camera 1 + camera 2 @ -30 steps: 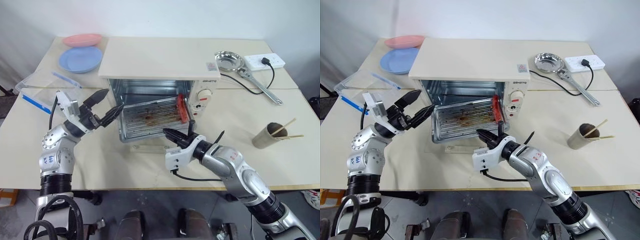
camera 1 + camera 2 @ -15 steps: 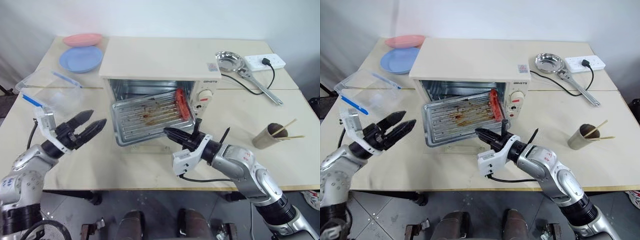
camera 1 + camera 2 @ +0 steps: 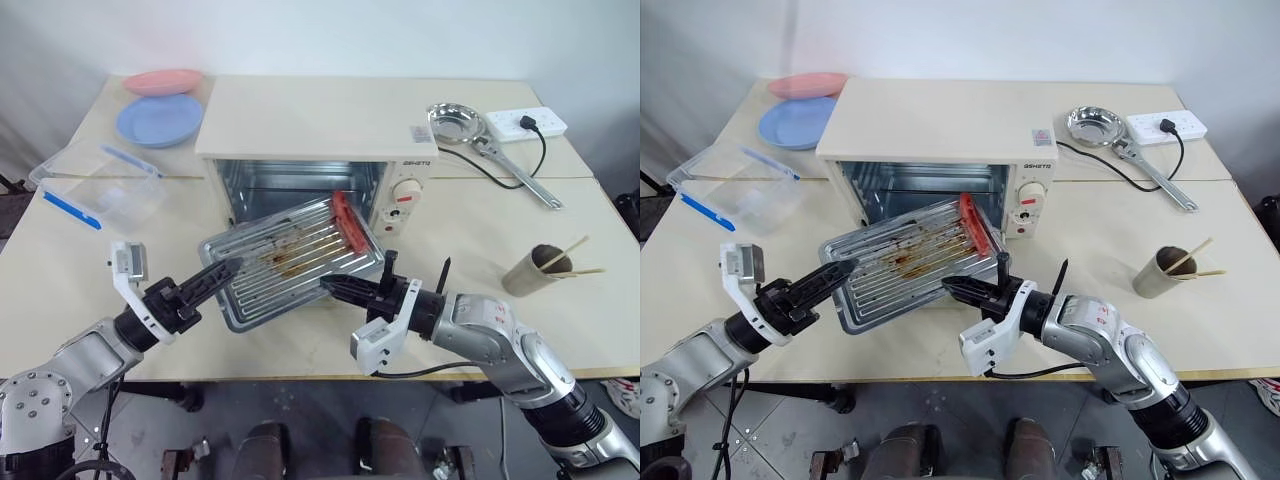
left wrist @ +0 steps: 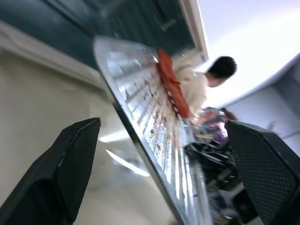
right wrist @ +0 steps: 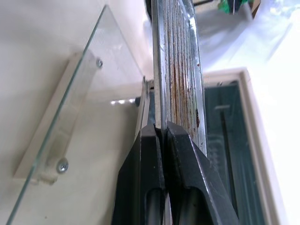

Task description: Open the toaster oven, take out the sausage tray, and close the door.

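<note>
The cream-white toaster oven [image 3: 320,115] stands open, and its glass door [image 5: 79,93] lies folded down flat on the table. The silver sausage tray [image 3: 290,262] is drawn out over the door, tilted, with the red sausage [image 3: 349,222] at its far right end. My right gripper [image 3: 328,285] is shut on the tray's near right rim, clamping the thin metal edge [image 5: 161,125]. My left gripper [image 3: 228,272] is open at the tray's left corner. The tray's edge stands between its spread fingers [image 4: 75,159] without touching them.
A pink plate [image 3: 165,80], a blue plate [image 3: 160,118] and a clear lidded box [image 3: 95,185] sit at the back left. A steel bowl [image 3: 455,122], power strip [image 3: 528,122] and cup with chopsticks [image 3: 535,268] are on the right. A person [image 4: 206,84] shows past the tray in my left wrist view.
The tray has come out of the oven toward the front left, pulled by my right gripper. My left arm dropped back, rolled over, and now brackets the tray's left corner.
</note>
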Tool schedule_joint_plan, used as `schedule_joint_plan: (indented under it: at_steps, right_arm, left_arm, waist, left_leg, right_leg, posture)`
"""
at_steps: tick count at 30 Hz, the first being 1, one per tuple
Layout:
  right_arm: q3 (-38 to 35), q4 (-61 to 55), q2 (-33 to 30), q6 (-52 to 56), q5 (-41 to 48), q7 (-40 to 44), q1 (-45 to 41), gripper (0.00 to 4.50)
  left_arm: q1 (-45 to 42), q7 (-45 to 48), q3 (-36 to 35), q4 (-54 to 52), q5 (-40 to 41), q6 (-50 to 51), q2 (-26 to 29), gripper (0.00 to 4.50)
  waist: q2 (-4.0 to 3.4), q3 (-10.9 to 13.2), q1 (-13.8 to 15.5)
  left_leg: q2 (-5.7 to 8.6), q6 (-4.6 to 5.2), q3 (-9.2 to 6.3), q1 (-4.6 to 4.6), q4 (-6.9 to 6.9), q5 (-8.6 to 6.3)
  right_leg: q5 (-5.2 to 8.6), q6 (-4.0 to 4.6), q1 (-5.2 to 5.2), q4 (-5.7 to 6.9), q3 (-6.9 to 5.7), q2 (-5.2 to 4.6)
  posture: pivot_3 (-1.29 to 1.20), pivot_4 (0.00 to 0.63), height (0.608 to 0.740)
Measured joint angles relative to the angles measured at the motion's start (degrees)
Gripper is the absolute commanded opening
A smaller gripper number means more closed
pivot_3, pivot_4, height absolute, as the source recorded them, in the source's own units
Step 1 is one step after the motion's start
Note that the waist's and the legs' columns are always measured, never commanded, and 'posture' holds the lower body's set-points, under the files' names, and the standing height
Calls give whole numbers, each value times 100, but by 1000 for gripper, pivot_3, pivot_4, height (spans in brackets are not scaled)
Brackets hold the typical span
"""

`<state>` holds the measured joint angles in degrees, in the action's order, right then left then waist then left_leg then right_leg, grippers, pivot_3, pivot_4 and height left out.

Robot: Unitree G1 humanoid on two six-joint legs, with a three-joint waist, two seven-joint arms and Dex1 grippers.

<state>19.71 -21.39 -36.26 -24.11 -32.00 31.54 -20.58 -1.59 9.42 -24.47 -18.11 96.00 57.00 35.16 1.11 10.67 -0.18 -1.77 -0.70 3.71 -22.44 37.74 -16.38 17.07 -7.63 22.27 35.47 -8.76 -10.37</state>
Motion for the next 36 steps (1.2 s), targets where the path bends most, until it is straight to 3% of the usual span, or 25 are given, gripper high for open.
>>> schedule_joint_plan:
  at_steps: [2,5,17,27,30,36]
  right_arm:
    - [0,75,-7,-106,55,26,-63,33]
    - [0,156,-27,-225,133,60,-99,0]
    - [2,179,-76,-373,241,233,-101,0]
    - [4,248,-111,-421,559,596,-92,0]
    - [5,315,-111,-362,707,721,-112,749]
    - [2,474,-111,-178,1125,1002,-334,2703]
  left_arm:
    - [17,-178,105,76,192,0,13,4500]
    - [18,-384,172,138,399,-21,28,3897]
    - [367,-765,359,125,1228,-128,209,104]
    - [838,-1356,547,-207,1743,-579,39,48]
    - [895,-1458,604,-224,1745,-671,-53,0]
    - [971,-1673,606,-190,1731,-926,-305,0]
  waist:
    - [0,0,2]
    - [0,0,7]
    - [0,0,10]
    - [0,0,14]
    - [0,0,15]
    - [0,0,13]
  left_leg:
    - [-1,-1,2,9,-5,-1]
    - [-1,-1,4,9,-6,-1]
    - [-1,-2,11,10,-11,-3]
    - [-1,-2,16,15,-16,-4]
    - [-1,-1,17,15,-18,-4]
    - [-2,-1,17,15,-21,-4]
  right_leg:
    - [1,3,-7,-4,2,2]
    - [2,4,-6,-5,6,2]
    - [2,4,-3,-12,14,4]
    - [3,5,-5,-23,18,5]
    - [3,5,-7,-36,17,6]
    - [3,5,-8,-40,16,7]
  posture:
    - [0,150,740]
    - [0,150,740]
    - [0,150,740]
    - [0,150,740]
    - [0,150,740]
    - [0,150,740]
